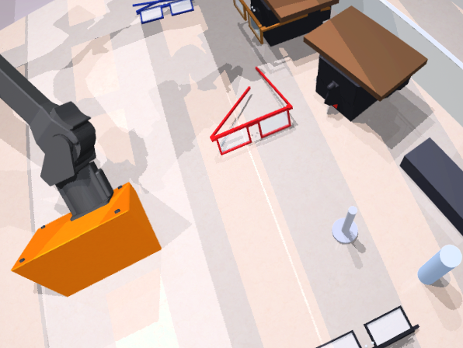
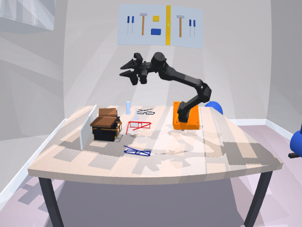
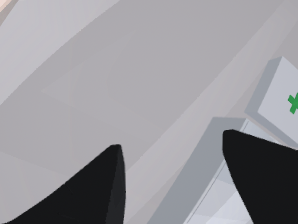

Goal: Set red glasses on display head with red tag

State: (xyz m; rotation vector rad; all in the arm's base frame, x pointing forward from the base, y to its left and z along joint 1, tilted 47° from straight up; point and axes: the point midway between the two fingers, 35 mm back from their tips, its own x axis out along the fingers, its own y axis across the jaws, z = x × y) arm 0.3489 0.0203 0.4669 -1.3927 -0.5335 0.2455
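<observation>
The red glasses [image 1: 254,123] [image 2: 139,122] rest on the table, both temples spread out behind the front, lenses toward the bottom of the top view. The display head with the red tag [image 1: 346,91] is a black block under a brown slab top; its small red tag [image 1: 335,106] shows low on its face, and no glasses are on it. The other head [image 1: 289,30] [image 2: 104,135] wears orange-brown glasses [image 1: 255,26] [image 2: 119,128] and has a yellow tag. My gripper [image 2: 120,71] [image 3: 173,148] is open and empty, high above the table.
Blue glasses [image 1: 152,15] [image 2: 137,152] and black glasses [image 1: 388,326] [image 2: 145,111] lie on the table. A small peg stand [image 1: 345,231] [image 2: 136,114], a light-blue cylinder [image 1: 439,266] [image 2: 128,108] and a dark block [image 1: 439,182] stand there too. A pale panel [image 2: 87,127] runs behind the heads.
</observation>
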